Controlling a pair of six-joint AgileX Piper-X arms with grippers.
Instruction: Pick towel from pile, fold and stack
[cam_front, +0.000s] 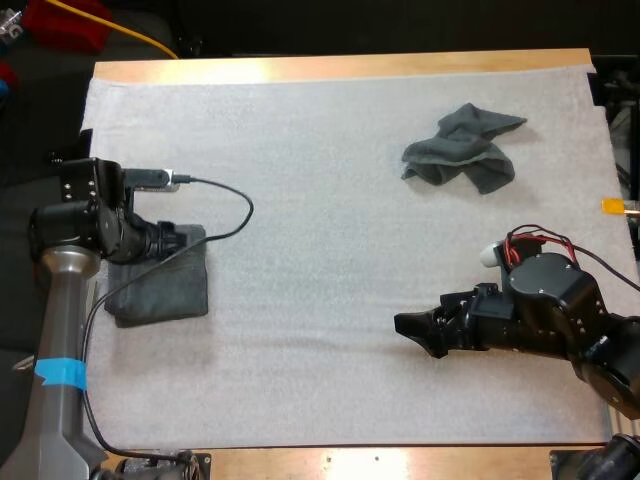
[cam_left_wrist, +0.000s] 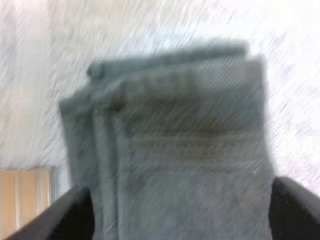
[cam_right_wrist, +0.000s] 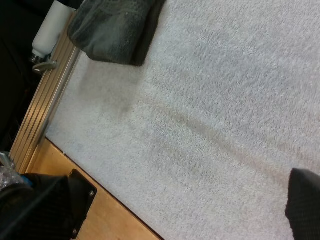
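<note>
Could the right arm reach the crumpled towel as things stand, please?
Probably yes: only bare mat lies between the right gripper and the crumpled towel; the left gripper is over the folded stack.

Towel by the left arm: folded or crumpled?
Folded. The towel lies flat with straight, layered edges along one side, unlike the crumpled towel farther off.

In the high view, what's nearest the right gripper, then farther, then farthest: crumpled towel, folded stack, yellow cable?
From the right gripper:
1. crumpled towel, mat's far right.
2. folded stack, mat's left side.
3. yellow cable, past the table's far left corner.
</note>
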